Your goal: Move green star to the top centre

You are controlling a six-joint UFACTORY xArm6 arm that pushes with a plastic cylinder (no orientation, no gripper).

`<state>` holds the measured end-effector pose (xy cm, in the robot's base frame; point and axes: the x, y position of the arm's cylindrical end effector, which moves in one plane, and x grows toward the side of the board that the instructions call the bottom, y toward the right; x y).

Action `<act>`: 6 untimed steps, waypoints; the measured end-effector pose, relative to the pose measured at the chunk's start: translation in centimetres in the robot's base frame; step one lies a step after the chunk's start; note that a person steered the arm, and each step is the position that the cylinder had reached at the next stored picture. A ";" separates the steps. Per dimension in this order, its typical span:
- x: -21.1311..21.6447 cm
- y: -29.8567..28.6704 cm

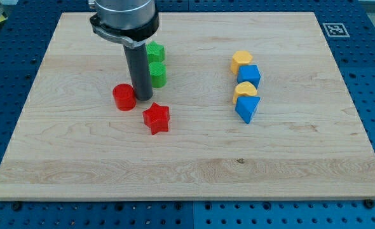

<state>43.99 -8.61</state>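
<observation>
Two green blocks sit left of the board's centre, partly hidden by my rod. The upper one [156, 51] looks star-like; the lower one [158, 74] looks rounder, and their shapes are hard to tell apart. My tip [142, 98] touches the board just below and left of the lower green block. It stands between that block and the red cylinder [124, 97], close to both. A red star [156, 118] lies just below and right of the tip.
On the view's right a column of blocks stands: a yellow block [241, 61], a blue cube [249, 76], a yellow block [245, 90] and a blue triangular block [247, 107]. The wooden board [187, 178] lies on a blue perforated table. A marker tag [333, 29] sits at the board's top right corner.
</observation>
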 end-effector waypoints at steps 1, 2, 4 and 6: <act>-1.2 0.2; -3.4 1.0; -7.6 -0.1; -11.0 2.0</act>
